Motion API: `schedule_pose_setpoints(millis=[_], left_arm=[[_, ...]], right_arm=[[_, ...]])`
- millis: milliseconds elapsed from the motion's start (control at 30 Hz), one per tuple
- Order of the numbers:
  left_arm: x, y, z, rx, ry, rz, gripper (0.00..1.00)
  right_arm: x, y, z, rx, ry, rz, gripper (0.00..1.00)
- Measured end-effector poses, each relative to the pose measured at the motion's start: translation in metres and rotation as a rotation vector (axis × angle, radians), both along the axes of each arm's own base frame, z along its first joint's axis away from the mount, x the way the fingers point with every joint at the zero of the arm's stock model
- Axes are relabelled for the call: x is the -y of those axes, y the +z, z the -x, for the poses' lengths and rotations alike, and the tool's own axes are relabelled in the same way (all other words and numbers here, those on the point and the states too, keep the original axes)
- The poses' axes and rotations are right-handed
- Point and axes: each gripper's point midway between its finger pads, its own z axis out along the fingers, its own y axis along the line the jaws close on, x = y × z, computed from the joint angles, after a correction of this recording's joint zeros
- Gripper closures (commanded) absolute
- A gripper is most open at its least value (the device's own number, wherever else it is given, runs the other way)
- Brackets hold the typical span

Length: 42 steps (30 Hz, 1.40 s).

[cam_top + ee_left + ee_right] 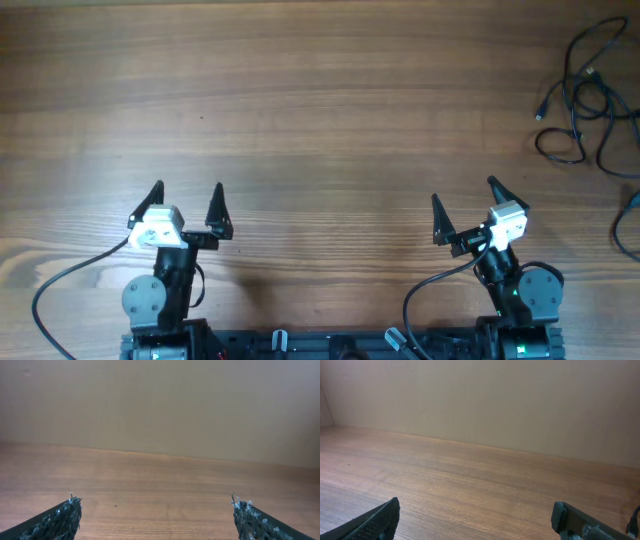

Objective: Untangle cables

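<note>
Your left pincer (188,190) and right pincer (464,192) both stand with jaws wide apart, holding nothing, well above the counter (320,110) near its front edge. Open wood stretches ahead of them. The cables (592,98) lie tangled far right, running past the overhead view's edge, well apart from your right pincer.

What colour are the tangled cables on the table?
Black; the cables show best in the overhead view.

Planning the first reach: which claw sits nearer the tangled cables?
The right claw: the cables lie at the far right, beyond it, much farther from the left claw.
</note>
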Motion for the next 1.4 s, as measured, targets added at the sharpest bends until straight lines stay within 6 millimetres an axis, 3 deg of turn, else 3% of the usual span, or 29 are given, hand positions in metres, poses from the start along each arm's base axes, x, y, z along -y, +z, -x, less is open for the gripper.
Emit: schedule_pose_setpoints(millis=[200,1400], left_arm=[[0.002,-0.033,0.001,-0.093,-0.005,0.007,0.0],[0.002,-0.033,0.001,-0.092,-0.007,0.007,0.0]], right_arm=[[0.0,0.0,0.0,0.0,0.0,0.0,0.0],[0.0,0.0,0.0,0.0,0.0,0.0,0.0]])
